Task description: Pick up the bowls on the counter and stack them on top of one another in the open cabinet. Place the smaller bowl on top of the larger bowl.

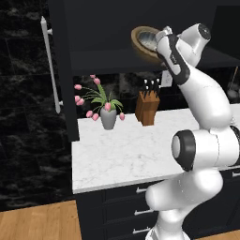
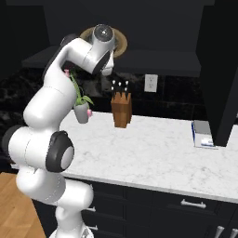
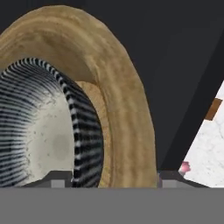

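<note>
Grey bowl (image 3: 43, 131) sits nested in tan bowl (image 3: 118, 100) on cabinet shelf (image 1: 117, 58). Gripper (image 3: 114, 177) fingertips straddle both rims, closed on them, gripping both bowls.

larger bowl (image 2: 120, 45) on cabinet shelf (image 2: 153, 60) behind arm, knife block (image 2: 122, 110) on counter (image 2: 153, 153)

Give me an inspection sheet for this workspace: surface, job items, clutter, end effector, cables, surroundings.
Surface: white marble counter, no bowls on it.
Job's things: larger bowl, tan, on the open cabinet shelf, looks tilted; smaller bowl, grey, nested inside it.
Clutter: vase of pink tulips, knife block, and a small boxy item at the counter's right end.
End effector: end effector at the bowls, one finger tip either side of the rims, gripping them.
Cables: nothing seen.
Surroundings: dark marbled backsplash, wall outlet, dark drawers with silver handles, wood floor.
</note>
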Robot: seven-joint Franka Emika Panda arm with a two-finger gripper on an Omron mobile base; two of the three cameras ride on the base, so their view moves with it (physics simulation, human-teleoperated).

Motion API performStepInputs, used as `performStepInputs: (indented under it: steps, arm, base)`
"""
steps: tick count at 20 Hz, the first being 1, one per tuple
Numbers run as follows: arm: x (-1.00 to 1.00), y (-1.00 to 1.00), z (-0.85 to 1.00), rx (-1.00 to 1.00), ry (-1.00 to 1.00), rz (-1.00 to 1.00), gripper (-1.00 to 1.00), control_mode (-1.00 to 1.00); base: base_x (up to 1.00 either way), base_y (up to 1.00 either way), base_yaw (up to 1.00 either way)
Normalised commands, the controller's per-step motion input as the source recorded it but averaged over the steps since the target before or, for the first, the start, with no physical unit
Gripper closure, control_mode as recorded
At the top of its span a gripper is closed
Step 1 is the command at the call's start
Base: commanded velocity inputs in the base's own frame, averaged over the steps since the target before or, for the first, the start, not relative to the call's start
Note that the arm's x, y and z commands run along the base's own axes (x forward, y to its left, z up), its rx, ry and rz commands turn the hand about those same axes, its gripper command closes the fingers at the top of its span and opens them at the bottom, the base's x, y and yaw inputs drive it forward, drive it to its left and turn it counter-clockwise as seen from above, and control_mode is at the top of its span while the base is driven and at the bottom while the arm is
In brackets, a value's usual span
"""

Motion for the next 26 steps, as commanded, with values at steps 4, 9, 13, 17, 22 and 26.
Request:
performStepInputs:
  steps: [4,9,13,17,22,26]
  arm:
    - [0.14,0.00,0.00,0.00,-0.04,0.00,-1.00,-1.00]
    - [-0.28,0.00,0.16,0.02,-0.32,0.00,-1.00,-1.00]
    - [-0.69,-0.01,0.19,0.13,-0.37,0.00,-1.00,-1.00]
    - [-1.00,-0.14,0.14,0.09,-0.01,0.00,-1.00,-1.00]
    - [-1.00,-0.24,-0.01,0.01,0.14,0.00,-1.00,-1.00]
    - [-1.00,-0.05,-0.60,-0.01,0.38,0.01,-1.00,-1.00]
  base:
    - [0.00,0.00,0.00]
    - [0.00,0.00,0.00]
    - [0.00,0.00,0.00]
    - [0.00,0.00,0.00]
    - [0.00,0.00,0.00]
    - [0.00,0.00,0.00]
